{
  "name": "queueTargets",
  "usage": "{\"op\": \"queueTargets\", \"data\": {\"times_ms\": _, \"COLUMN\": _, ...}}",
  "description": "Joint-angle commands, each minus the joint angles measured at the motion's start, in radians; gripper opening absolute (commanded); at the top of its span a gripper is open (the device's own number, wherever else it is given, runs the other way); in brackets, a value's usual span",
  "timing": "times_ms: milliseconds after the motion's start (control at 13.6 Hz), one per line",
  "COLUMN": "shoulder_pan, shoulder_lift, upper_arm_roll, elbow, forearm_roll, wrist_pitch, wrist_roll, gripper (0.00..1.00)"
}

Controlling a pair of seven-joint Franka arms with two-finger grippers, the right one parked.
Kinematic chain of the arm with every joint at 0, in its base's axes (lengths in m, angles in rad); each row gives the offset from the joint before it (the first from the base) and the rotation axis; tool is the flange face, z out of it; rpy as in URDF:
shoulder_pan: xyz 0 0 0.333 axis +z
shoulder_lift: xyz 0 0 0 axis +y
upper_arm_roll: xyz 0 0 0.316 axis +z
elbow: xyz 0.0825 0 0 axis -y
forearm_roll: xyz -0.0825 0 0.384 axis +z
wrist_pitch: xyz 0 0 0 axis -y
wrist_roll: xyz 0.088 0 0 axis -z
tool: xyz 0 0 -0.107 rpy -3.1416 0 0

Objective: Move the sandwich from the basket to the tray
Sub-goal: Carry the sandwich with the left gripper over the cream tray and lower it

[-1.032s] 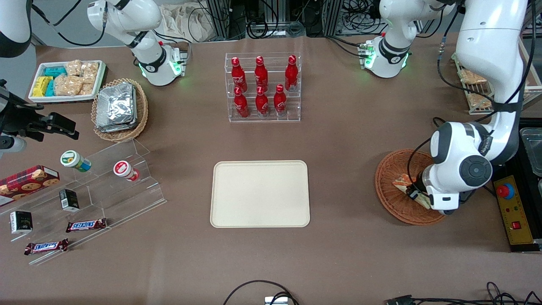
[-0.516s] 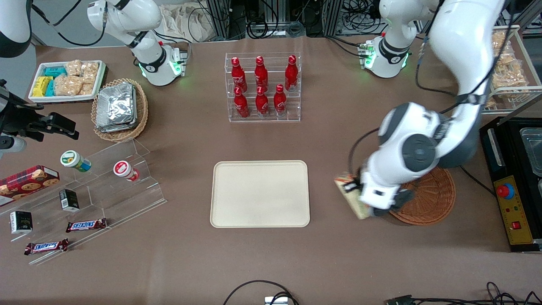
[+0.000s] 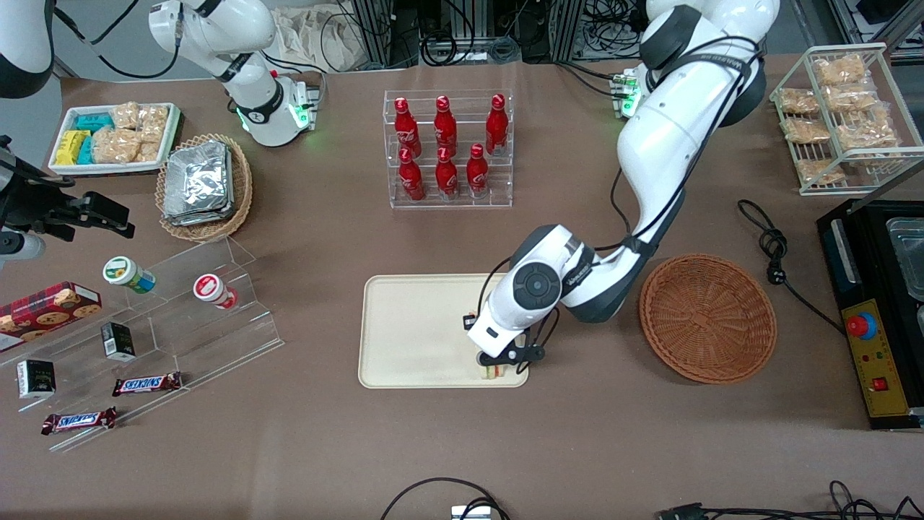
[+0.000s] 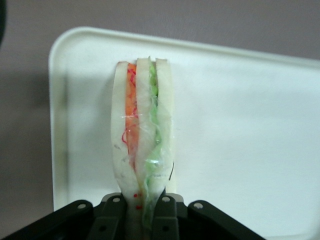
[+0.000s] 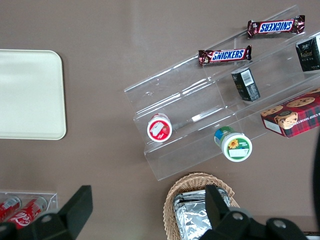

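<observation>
Brown table all around, cluttered along its edges, with the action in the middle. Biggest thing in play is the white left arm, reaching down from its base toward the front camera and bending over the tray. That cream tray lies flat directly under the jaws, and they sit over its corner nearest the front camera, on the working arm's end. The basket is well apart from the jaws, toward the working arm's end of the table, with nothing in it. Farther from the camera than the jaws stands a clear rack of red bottles.

The gripper has its jaws clamped shut on the sandwich. In the wrist view you see the black fingertips pinching one end of the sandwich, squeezing the bread in, with orange and green filling between the pale slices. It sticks out from the jaws over the tray, close to its rim. Can't tell whether it's touching the tray.
</observation>
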Motion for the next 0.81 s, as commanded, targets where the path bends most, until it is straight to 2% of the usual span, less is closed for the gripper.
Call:
{"op": "queueTargets", "data": {"times_ms": 0, "shoulder_pan": 0.008, "shoulder_lift": 0.004, "upper_arm_roll": 0.002, "elbow": 0.015, "forearm_roll": 0.011, "wrist_pitch": -0.029, "wrist_roll": 0.094, "gripper": 0.0}}
{"op": "queueTargets", "data": {"times_ms": 74, "shoulder_pan": 0.009, "shoulder_lift": 0.004, "upper_arm_roll": 0.002, "elbow": 0.013, "forearm_roll": 0.013, "wrist_pitch": -0.03, "wrist_roll": 0.094, "gripper": 0.01}}
{"op": "queueTargets", "data": {"times_ms": 147, "shoulder_pan": 0.009, "shoulder_lift": 0.004, "upper_arm_roll": 0.002, "elbow": 0.013, "forearm_roll": 0.013, "wrist_pitch": -0.03, "wrist_roll": 0.094, "gripper": 0.09}}
{"op": "queueTargets", "data": {"times_ms": 295, "shoulder_pan": 0.011, "shoulder_lift": 0.0, "upper_arm_roll": 0.002, "elbow": 0.013, "forearm_roll": 0.015, "wrist_pitch": -0.03, "wrist_roll": 0.094, "gripper": 0.13}}
{"op": "queueTargets", "data": {"times_ms": 368, "shoulder_pan": 0.011, "shoulder_lift": -0.003, "upper_arm_roll": 0.002, "elbow": 0.013, "forearm_roll": 0.019, "wrist_pitch": -0.032, "wrist_roll": 0.093, "gripper": 0.37}}
{"op": "queueTargets", "data": {"times_ms": 442, "shoulder_pan": 0.012, "shoulder_lift": -0.005, "upper_arm_roll": 0.003, "elbow": 0.013, "forearm_roll": 0.021, "wrist_pitch": -0.032, "wrist_roll": 0.094, "gripper": 0.99}}
{"op": "queueTargets", "data": {"times_ms": 737, "shoulder_pan": 0.029, "shoulder_lift": -0.037, "upper_arm_roll": 0.006, "elbow": 0.016, "forearm_roll": 0.027, "wrist_pitch": -0.03, "wrist_roll": 0.09, "gripper": 1.0}}
